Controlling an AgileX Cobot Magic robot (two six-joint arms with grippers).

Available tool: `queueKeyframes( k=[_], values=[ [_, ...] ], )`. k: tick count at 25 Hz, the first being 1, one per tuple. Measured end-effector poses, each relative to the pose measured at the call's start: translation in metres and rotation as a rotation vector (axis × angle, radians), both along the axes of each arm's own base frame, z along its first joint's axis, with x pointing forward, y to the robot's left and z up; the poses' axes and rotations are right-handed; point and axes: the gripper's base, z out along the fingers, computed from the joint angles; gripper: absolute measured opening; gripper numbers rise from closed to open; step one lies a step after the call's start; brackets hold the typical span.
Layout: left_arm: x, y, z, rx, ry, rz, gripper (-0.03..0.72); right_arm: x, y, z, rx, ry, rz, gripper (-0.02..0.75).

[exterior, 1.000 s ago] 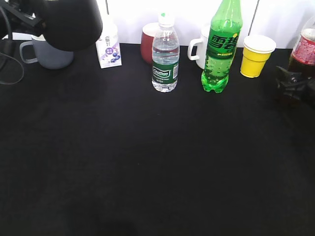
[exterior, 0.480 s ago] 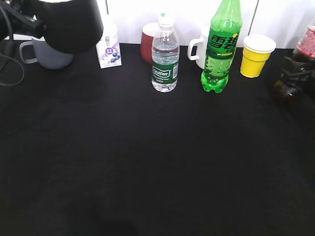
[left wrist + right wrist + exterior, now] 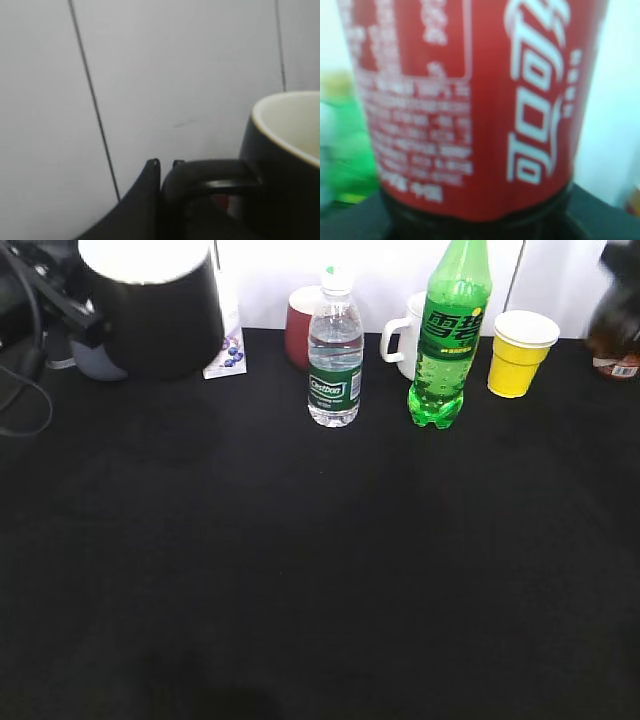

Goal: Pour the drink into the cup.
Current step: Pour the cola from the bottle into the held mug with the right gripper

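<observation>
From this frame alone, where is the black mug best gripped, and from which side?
By its handle, approached from the side the loop sticks out on. The black mug is wide and round, probably too broad for the end effector to span, while the handle is a slim bar. The left wrist view shows a finger against that handle already.

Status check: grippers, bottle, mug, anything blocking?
Left gripper shut on black mug, lifted at far left. Right gripper out of frame; red-label bottle fills its view, grip unconfirmed. Water bottle, green soda bottle stand between.
</observation>
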Motion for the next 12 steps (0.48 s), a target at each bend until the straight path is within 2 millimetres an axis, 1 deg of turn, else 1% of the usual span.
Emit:
queueKeyframes(
  k=[1, 3, 5, 7, 9, 11, 12],
  values=[
    [-0.001, -0.002, -0.003, 0.008, 0.03, -0.027, 0.036, -0.01, 0.003, 0.015, -0.013, 0.002, 0.022, 0.376],
    [-0.005, -0.007, -0.008, 0.021, 0.1, -0.097, 0.036, -0.032, 0.007, 0.037, -0.064, 0.029, 0.042, 0.376],
    [-0.011, -0.013, -0.011, 0.035, 0.155, -0.186, 0.036, -0.054, 0.013, 0.053, -0.134, 0.046, 0.087, 0.376],
    [-0.017, -0.017, -0.011, 0.021, 0.188, -0.261, 0.036, -0.077, 0.018, 0.062, -0.255, 0.084, 0.138, 0.376],
    [-0.023, -0.022, -0.01, -0.002, 0.196, -0.345, 0.036, -0.093, 0.021, 0.064, -0.339, 0.121, 0.174, 0.376],
    [-0.029, -0.025, -0.001, -0.08, 0.16, -0.424, 0.036, -0.099, 0.023, 0.06, -0.373, 0.178, 0.203, 0.376],
    [-0.029, -0.028, -0.001, -0.092, 0.161, -0.437, 0.036, -0.101, 0.025, 0.058, -0.385, 0.192, 0.236, 0.376]
  ],
)
